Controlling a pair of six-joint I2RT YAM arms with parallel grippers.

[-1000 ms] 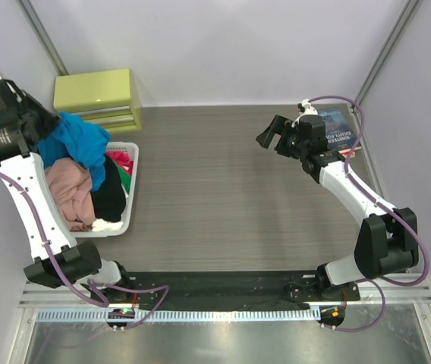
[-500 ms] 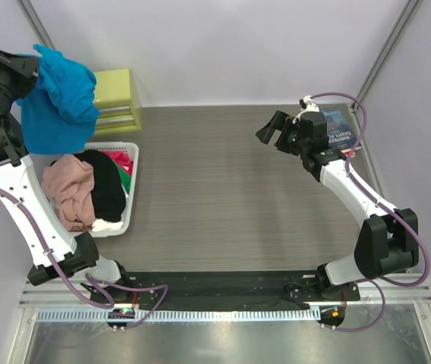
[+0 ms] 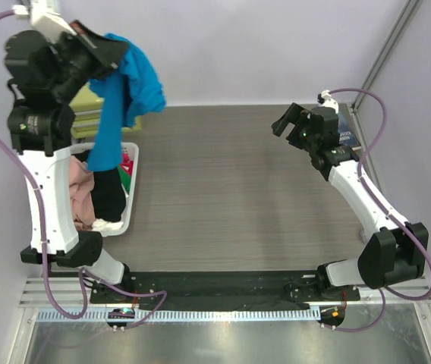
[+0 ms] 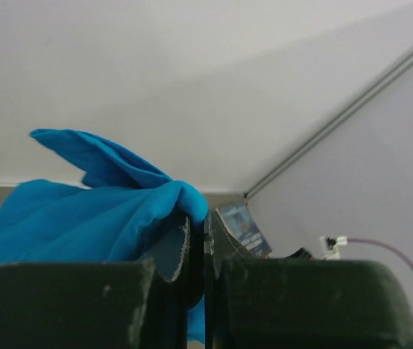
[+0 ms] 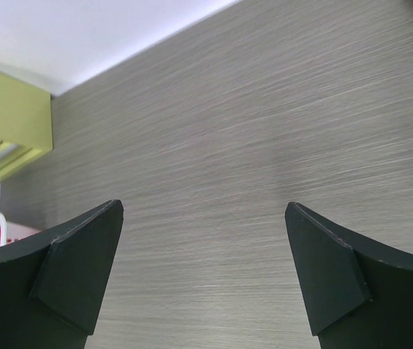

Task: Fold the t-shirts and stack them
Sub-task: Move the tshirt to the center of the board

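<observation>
While the blue t-shirt (image 3: 128,83) is hanging in the air over the white basket (image 3: 133,189) at the left side of the table (image 3: 223,189), the left gripper (image 3: 113,51) is pinching a bunch of it with jaws clamped tight, and the right gripper (image 3: 284,125) is hovering wide open, holding nothing, over the table.

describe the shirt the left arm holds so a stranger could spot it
Find the white clothes basket at the table's left. Above it, the left gripper pinches one hanging t-shirt. It alone is bright turquoise and out of the basket.
</observation>
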